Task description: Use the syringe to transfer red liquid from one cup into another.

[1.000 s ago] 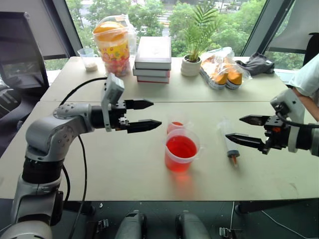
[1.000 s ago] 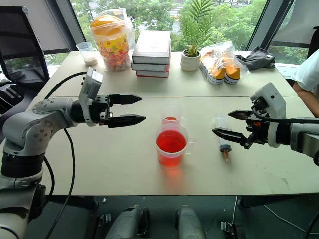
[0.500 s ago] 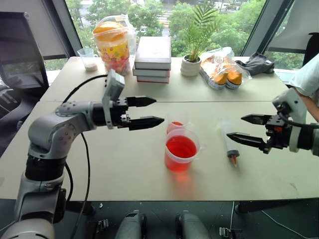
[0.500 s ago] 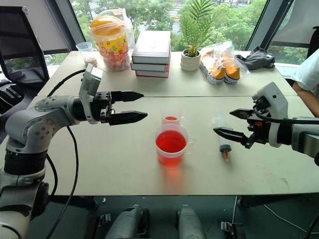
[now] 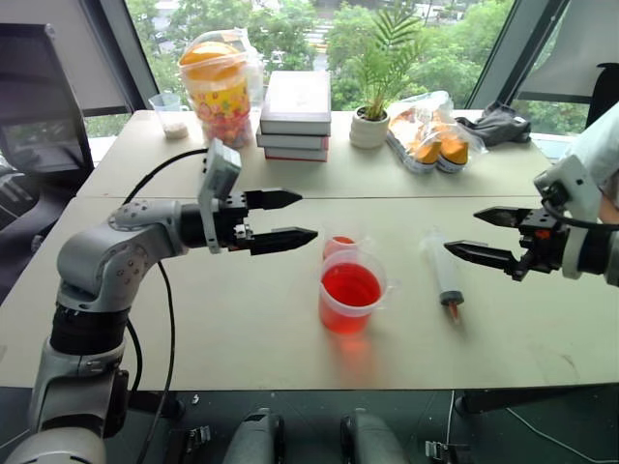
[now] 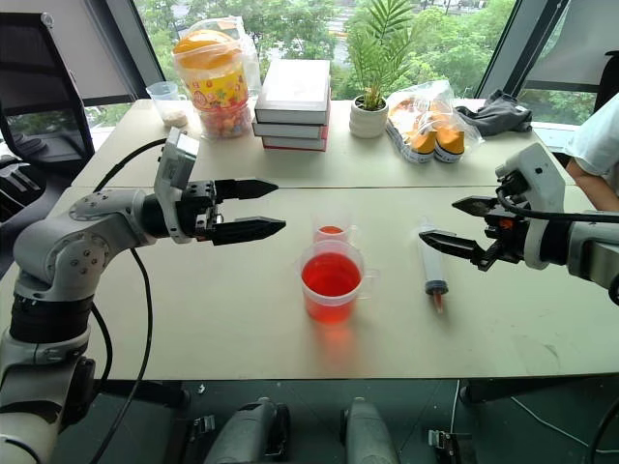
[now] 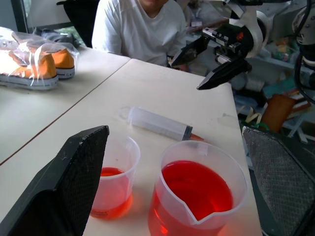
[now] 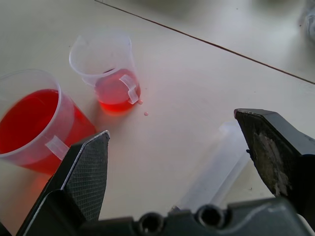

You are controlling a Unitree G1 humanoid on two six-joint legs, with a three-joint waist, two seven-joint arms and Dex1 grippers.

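Flat, syringe (image 5: 447, 274) lengthwise, orange tip toward the robot.

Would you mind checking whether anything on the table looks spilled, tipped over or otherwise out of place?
Only a small spill: a few red droplets lie on the table beside the smaller cup. Both cups stand upright, and the syringe lies flat, untouched, right of the wider cup.

The clear syringe (image 5: 446, 275) lies flat right of the red-filled wide cup (image 5: 351, 291) and smaller cup (image 5: 338, 246)
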